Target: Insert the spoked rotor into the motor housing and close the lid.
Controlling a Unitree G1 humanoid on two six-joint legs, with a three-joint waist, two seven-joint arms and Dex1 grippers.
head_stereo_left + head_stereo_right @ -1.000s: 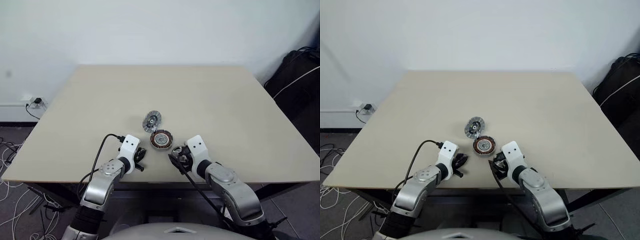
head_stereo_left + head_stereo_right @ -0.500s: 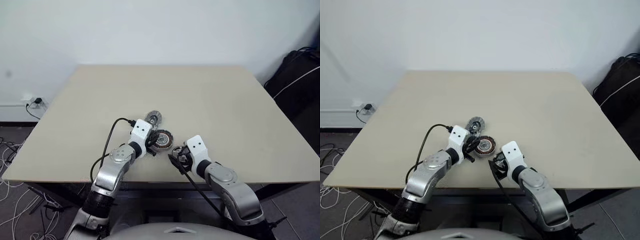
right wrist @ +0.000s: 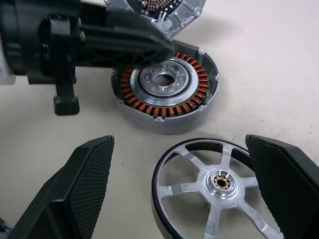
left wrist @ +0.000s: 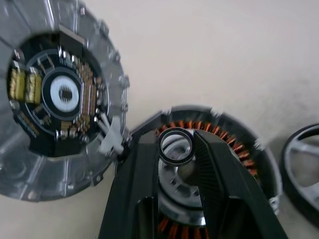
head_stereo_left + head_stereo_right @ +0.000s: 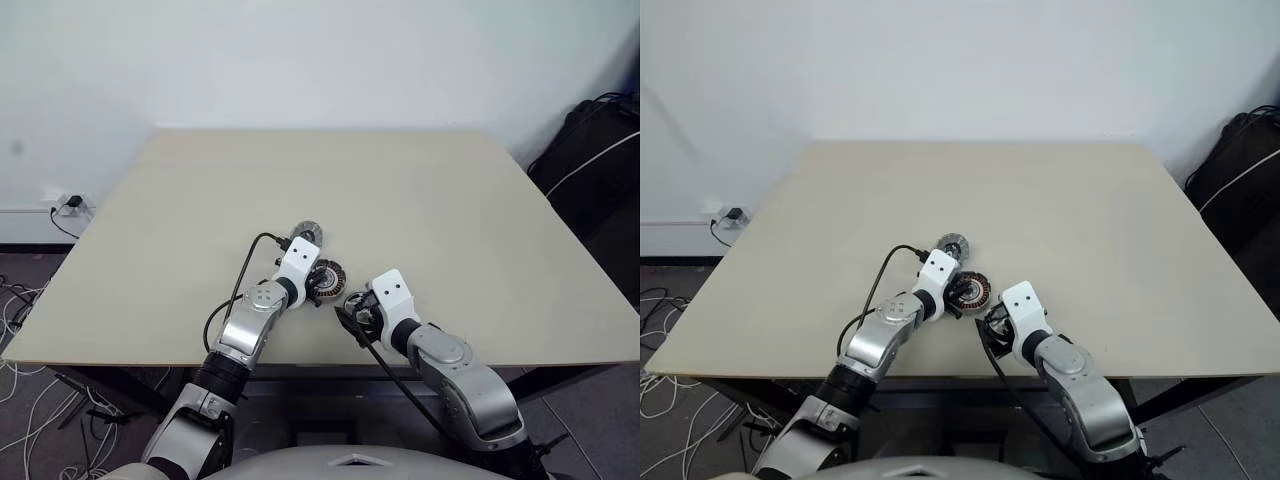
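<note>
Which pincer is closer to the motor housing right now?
Left. The left pincer, shut on a small ring, hangs right over the motor housing. The right pincer stands open beside it, straddling the spoked rotor.

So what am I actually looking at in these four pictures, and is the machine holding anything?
It is a humanoid robot with two arms, each ending in a black two-fingered tool. The two wide pictures come from cameras in its head, looking down over its arms at a beige table. The two close-ups come from a camera on each wrist, looking along that tool's fingers.

Three motor parts lie close together on the table: the lid, its circuit-board face up; the motor housing with its ring of copper coils; and the spoked rotor, a black-rimmed wheel.

The left tool pinches a small ring just above the housing's centre. The right tool is open and holds nothing. Its fingers stand on either side of the rotor, not touching it.
</note>
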